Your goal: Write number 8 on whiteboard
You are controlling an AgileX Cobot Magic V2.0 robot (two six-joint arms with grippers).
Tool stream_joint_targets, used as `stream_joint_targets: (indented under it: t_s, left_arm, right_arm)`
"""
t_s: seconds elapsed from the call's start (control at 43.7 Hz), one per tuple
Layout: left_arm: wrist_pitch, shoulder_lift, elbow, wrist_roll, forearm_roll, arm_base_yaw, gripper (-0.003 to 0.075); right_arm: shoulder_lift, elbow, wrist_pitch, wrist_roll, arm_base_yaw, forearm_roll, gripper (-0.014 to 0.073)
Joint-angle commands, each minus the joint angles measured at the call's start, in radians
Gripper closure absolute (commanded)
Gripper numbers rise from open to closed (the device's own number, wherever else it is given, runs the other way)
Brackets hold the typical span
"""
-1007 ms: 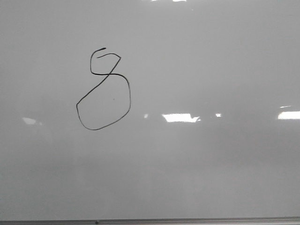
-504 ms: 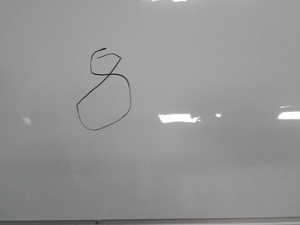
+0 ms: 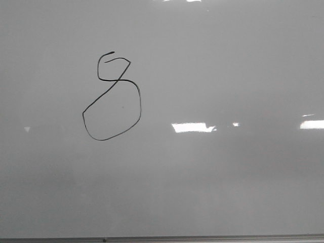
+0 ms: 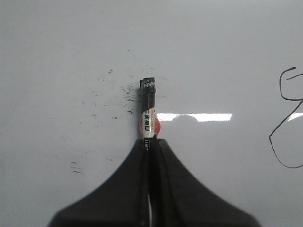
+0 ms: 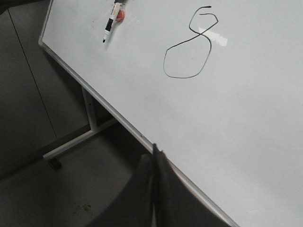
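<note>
The number 8 is a thin black line figure on the whiteboard, left of centre in the front view, with a small angular upper loop and a large rounded lower loop. No gripper shows in the front view. In the left wrist view my left gripper is shut and empty, in front of a marker with a black end, resting on the board; part of the 8 shows at the edge. The right wrist view shows the 8, the marker, and my right gripper shut and empty by the board's edge.
Small black smudges dot the board around the marker's black end. A thin grey metal strip borders the board. The board's stand leg and the dark floor lie beside it. Bright light reflections sit on the board.
The 8 is unchanged. Only the light reflections on the board have shifted, and the one at the left has shrunk.
</note>
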Motion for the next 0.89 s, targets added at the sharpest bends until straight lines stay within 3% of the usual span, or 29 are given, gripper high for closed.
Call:
stream_joint_targets:
  t_s: [0.0, 0.504, 0.595, 0.71, 0.87]
  left_arm:
    - [-0.074, -0.011, 0.014, -0.001, -0.009, 0.001, 0.0741]
    - [-0.074, -0.011, 0.014, -0.001, -0.009, 0.001, 0.0741]
    - [-0.074, -0.011, 0.014, -0.001, -0.009, 0.001, 0.0741]
    - [-0.074, -0.011, 0.014, -0.001, -0.009, 0.001, 0.0741]
    - [-0.074, -0.011, 0.014, -0.001, -0.009, 0.001, 0.0741]
  right_arm:
    - [0.01, -0.028, -0.059, -0.005, -0.007, 0.015, 0.0655]
    - [0.01, -0.028, -0.061, -0.005, -0.007, 0.015, 0.0655]
    - [0.005, -0.02, -0.153, -0.009, -0.007, 0.008, 0.0655]
    - [-0.029, 0.038, -0.349, 0.009, -0.035, -0.095, 0.0655]
    - [-0.124, 0.173, -0.554, 0.187, -0.178, -0.25, 0.0655]
